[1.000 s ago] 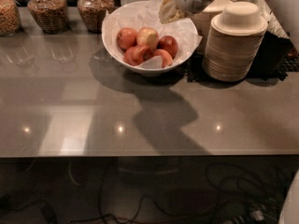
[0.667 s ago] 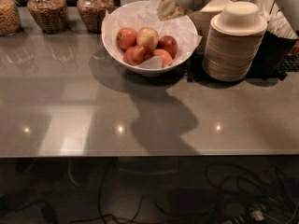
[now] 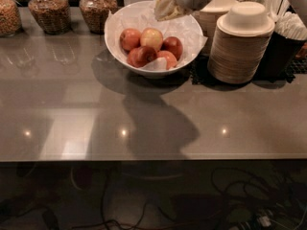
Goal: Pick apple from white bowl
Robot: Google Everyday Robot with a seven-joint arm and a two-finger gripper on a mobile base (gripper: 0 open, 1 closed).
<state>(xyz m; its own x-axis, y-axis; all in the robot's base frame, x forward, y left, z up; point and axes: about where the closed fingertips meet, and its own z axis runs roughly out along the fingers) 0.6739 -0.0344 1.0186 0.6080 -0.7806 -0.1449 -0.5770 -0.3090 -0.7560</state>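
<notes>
The white bowl (image 3: 117,32), lined with crinkled white paper, stands at the back middle of the grey counter. It holds several apples. The palest apple (image 3: 151,37), yellowish-pink, lies at the back middle of the pile, with deeper red apples (image 3: 172,46) around it. My gripper (image 3: 166,6) hangs above the bowl's back right rim, just above and behind the pale apple, and touches no apple. The arm comes in from the top right.
A tall stack of beige disposable bowls (image 3: 240,47) stands right of the white bowl, with another stack (image 3: 216,13) behind it. Glass jars of grain (image 3: 48,8) line the back left. A dark holder of white cutlery (image 3: 288,37) is at the far right. The counter's front edge (image 3: 153,158) runs across below.
My gripper has shifted slightly left above the bowl's back rim. The apples and bowl have not moved.
</notes>
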